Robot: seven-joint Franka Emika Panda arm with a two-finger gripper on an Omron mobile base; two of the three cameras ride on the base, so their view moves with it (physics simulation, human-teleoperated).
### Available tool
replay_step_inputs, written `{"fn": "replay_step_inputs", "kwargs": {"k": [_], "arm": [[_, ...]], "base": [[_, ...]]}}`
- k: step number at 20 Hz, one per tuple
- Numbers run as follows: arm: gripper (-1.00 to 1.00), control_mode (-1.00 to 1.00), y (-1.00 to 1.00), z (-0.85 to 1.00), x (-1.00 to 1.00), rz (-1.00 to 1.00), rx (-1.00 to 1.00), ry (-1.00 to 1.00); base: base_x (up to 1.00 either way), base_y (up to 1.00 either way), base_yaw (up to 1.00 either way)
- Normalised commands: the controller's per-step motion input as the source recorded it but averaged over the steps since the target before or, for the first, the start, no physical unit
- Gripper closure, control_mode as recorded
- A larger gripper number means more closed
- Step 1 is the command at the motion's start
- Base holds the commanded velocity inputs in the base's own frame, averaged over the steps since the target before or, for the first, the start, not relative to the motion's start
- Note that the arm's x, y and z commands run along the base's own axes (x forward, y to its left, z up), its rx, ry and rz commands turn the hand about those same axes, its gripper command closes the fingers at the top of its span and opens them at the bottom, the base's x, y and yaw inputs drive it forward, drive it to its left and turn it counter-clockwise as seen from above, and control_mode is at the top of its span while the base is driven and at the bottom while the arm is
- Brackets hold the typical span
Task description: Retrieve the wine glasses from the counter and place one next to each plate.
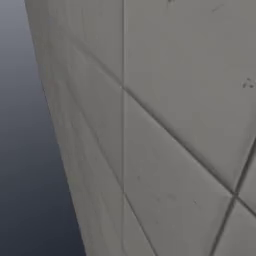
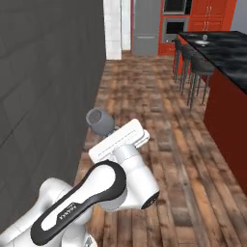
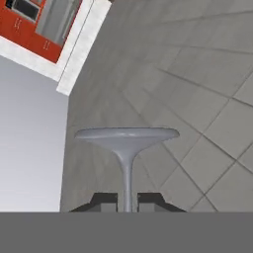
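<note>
My gripper [image 2: 110, 129] is shut on a wine glass [image 2: 99, 119], a small grey-clear stemmed glass held out over the wooden floor, close to a grey wall. In the hand view the thin stem rises straight from between the two dark fingertips [image 3: 105, 201] of the gripper [image 3: 127, 200] to the wine glass's wide round end [image 3: 127, 136]. On the far end of the black-topped island lies a small pale shape [image 2: 203, 41], too small to tell what it is. The counter is out of view.
A dark grey tiled wall [image 2: 48, 77] stands close on the left and fills the left base view [image 1: 160, 130]. The island [image 2: 222, 72], with dark stools [image 2: 193, 67] along its side, is on the right. Wooden floor [image 2: 144, 91] runs between them toward a grey fridge [image 2: 146, 29] and red cabinets [image 2: 210, 19].
</note>
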Motion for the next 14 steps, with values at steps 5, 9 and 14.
{"fn": "replay_step_inputs", "kwargs": {"k": [5,9,14], "arm": [[1.0,1.0,0.0,0.0,0.0,0.0,0.0,0.0],[1.0,1.0,0.0,0.0,0.0,0.0,0.0,0.0],[1.0,1.0,0.0,0.0,0.0,0.0,0.0,0.0]], "base": [[1.0,1.0,-0.48],[1.0,1.0,-0.48],[1.0,1.0,-0.46]]}}
